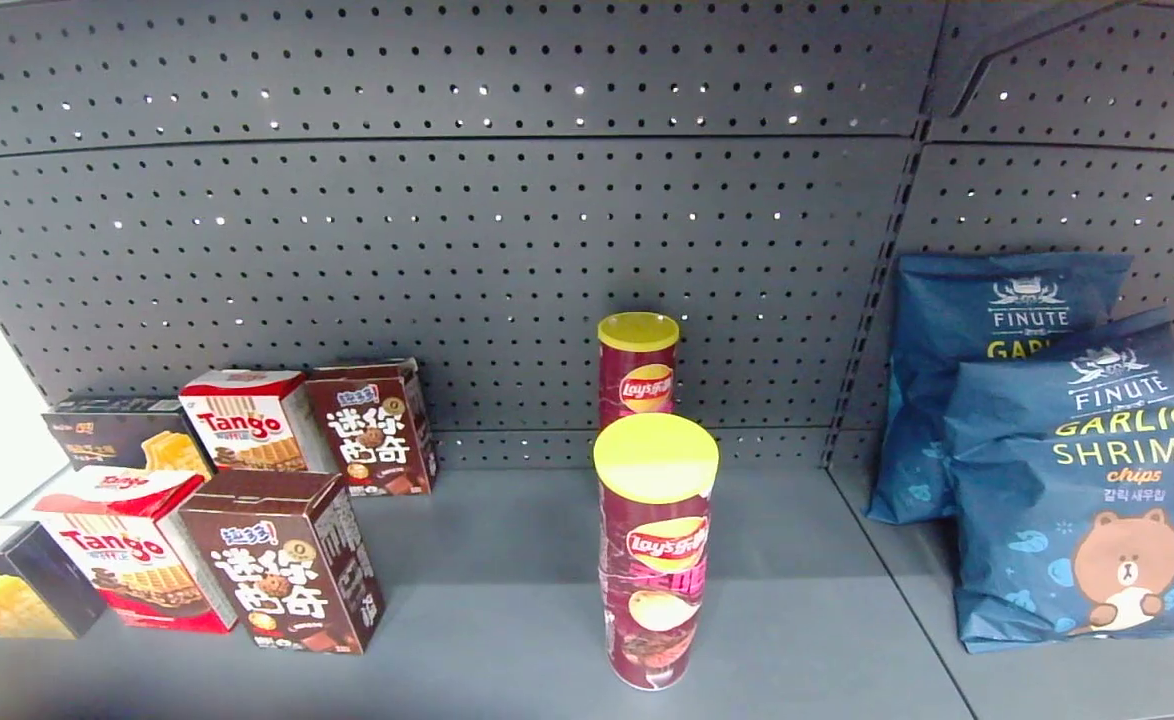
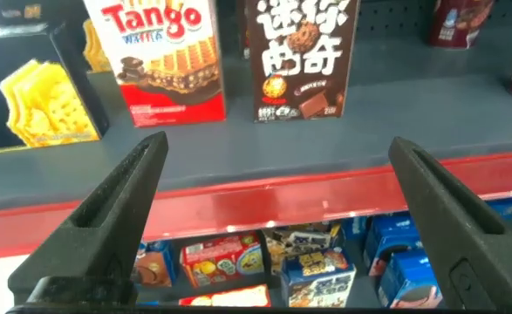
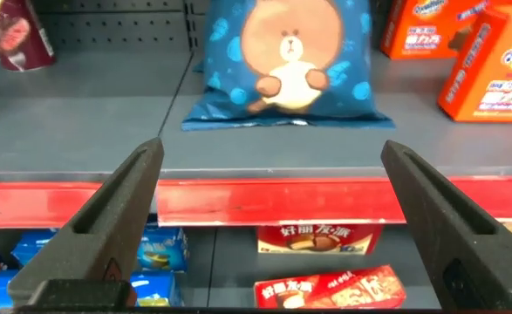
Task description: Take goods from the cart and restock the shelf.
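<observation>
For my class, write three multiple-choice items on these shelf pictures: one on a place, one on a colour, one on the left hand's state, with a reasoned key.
1. Where does the front chip can stand?
A. Between the snack boxes and the blue bags.
B. Left of all the boxes.
C. On top of a bag.

2. What colour is its lid?
A. Red.
B. Yellow.
C. Blue.

3. How is the left hand?
A. Shut on a can.
B. Shut on a box.
C. Open, holding nothing.

Key: 1 A, boxes stand to its left, bags to its right; 2 B, the lid is yellow; 3 C, its fingers stand wide apart, nothing between.
</observation>
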Available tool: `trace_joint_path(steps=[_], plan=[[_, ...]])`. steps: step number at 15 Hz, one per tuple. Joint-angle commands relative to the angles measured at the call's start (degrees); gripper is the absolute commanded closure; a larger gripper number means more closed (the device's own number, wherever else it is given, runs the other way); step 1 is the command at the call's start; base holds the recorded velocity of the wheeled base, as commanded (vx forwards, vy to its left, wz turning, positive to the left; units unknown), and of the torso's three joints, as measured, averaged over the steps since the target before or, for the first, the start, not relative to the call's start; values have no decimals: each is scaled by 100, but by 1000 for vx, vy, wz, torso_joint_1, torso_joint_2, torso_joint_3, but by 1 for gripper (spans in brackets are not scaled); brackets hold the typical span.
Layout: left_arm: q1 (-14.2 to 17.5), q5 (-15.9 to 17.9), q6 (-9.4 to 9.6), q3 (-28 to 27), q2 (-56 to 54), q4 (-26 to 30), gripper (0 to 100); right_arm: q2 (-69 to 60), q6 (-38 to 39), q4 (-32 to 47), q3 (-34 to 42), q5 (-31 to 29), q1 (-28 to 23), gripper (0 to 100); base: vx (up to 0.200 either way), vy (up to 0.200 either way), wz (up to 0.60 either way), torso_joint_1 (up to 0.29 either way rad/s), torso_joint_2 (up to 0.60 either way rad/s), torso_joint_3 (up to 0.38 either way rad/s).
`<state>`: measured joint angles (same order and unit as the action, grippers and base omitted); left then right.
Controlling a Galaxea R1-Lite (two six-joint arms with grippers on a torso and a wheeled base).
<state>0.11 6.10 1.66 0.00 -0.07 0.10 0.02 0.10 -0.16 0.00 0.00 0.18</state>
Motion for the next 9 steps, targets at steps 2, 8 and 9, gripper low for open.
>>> trace_joint_path(steps=[2, 8, 9], plan=[[-2, -3, -8, 0, 7, -1, 0, -2, -1, -2, 0, 0, -1, 0, 0, 0, 0, 0, 0, 0], [-2, -21, -16, 0, 7, -1, 0, -2, -1, -2, 0, 0, -1, 0, 0, -33, 0, 0, 0, 1], [-2, -29, -25, 0, 7, -1, 0, -2, -1, -2, 0, 0, -1, 0, 0, 0, 0, 0, 0, 0]])
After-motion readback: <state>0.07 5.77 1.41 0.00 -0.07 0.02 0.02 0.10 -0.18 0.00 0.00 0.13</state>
